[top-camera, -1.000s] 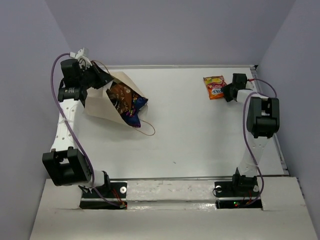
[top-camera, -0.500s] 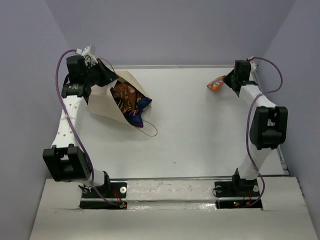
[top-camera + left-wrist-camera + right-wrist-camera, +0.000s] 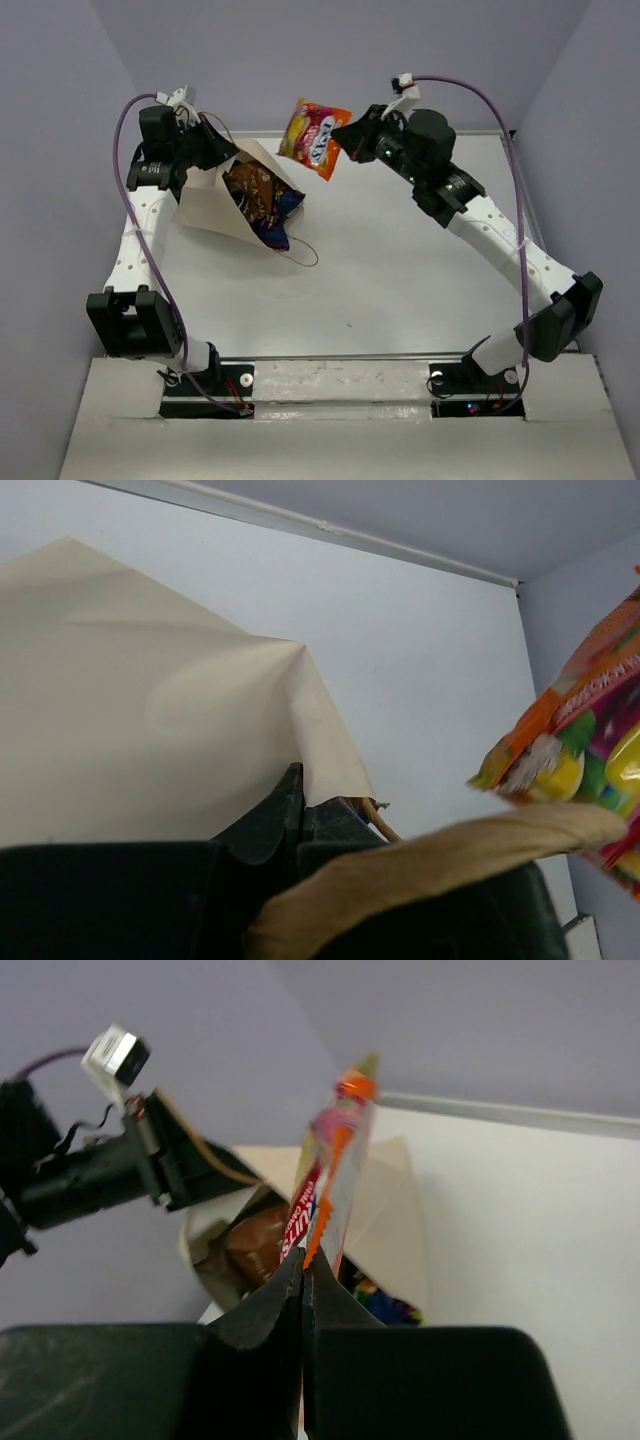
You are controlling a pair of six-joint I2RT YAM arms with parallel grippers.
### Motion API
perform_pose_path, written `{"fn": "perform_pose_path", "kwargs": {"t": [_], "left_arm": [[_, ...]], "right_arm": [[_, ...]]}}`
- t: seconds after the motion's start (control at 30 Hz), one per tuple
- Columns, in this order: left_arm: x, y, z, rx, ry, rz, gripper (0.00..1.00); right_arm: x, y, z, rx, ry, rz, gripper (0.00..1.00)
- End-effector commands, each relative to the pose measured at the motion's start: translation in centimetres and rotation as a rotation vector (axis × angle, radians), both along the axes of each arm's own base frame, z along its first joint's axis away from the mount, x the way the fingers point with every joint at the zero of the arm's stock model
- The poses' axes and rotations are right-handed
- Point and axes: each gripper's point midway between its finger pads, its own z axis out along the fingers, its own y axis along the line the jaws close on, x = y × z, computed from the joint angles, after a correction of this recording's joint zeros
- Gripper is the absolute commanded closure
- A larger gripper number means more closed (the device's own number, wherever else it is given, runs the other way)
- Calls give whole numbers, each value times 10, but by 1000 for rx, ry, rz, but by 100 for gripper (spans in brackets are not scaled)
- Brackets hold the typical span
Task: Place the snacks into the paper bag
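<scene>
The beige paper bag [image 3: 208, 208] lies tilted at the back left with its mouth open to the right. A dark brown chip bag [image 3: 250, 190] and dark blue and purple packets [image 3: 277, 226] sit in its mouth. My left gripper [image 3: 214, 151] is shut on the bag's upper rim; the left wrist view shows the bag wall [image 3: 150, 720] pinched between its jaws [image 3: 300, 798]. My right gripper [image 3: 346, 136] is shut on the small orange-red packet [image 3: 314, 137] and holds it in the air just right of and above the bag's mouth. The right wrist view shows the packet [image 3: 335, 1165] edge-on in the gripper [image 3: 303, 1272], above the bag [image 3: 395, 1210].
One brown loop handle [image 3: 298, 256] of the bag lies on the white table [image 3: 420, 250]. The other handle [image 3: 450, 855] crosses close in front of the left wrist camera. Purple walls stand at the back and on both sides.
My right arm has lifted the orange-red packet from the back right of the table and swung it left to the bag's mouth. My left gripper has kept hold of the bag's rim.
</scene>
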Motion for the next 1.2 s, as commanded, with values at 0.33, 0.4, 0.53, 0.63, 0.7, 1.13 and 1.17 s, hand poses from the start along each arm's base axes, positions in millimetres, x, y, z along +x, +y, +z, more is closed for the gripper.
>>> {"fn": "perform_pose_path", "kwargs": {"t": [0.33,0.4,0.53,0.63,0.7,1.13,1.17], "left_arm": [[-4,-7,116,6,-346,-24,100],[-5,-8,114,2,-340,-28,100],[-6,-10,115,-4,-340,-34,100],[-6,-10,119,3,-352,-31,100],[-6,-8,120,15,-358,-25,100],[0,0,121,45,-356,17,100],[1,-1,120,45,-354,16,100]], "right_arm": [[-50,163,-28,-22,-43,368,99],[-37,166,-39,-51,-40,301,99],[-16,178,-73,-116,19,208,99],[-19,176,-75,-115,45,212,99],[-20,162,-50,-82,16,192,99],[41,-110,-123,16,347,-351,99],[40,-113,-143,22,396,-359,99]]}}
